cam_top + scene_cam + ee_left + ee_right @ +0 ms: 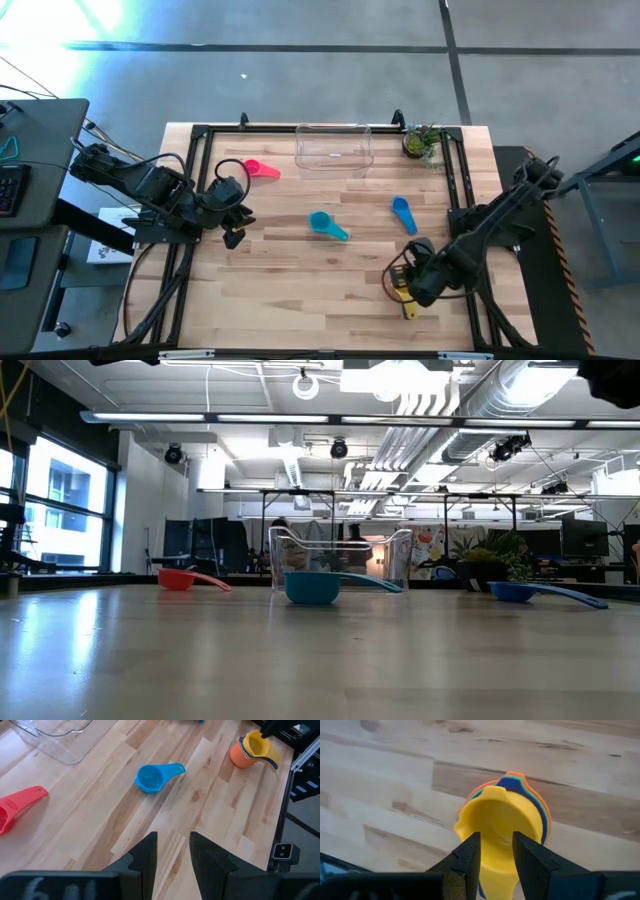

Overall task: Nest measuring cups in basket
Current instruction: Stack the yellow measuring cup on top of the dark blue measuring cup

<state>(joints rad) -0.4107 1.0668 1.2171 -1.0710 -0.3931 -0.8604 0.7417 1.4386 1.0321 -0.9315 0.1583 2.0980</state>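
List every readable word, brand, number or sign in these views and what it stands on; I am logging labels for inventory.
None can be read.
Measuring cups, basket, table: no print visible.
Paper sheet beside the table: marks too small to read.
Left gripper housing: pale marks too blurred to read.

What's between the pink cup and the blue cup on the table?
The teal plastic measuring cup, roughly midway between the pink plastic measuring cup and the blue plastic measuring cup; clearest in the high view.
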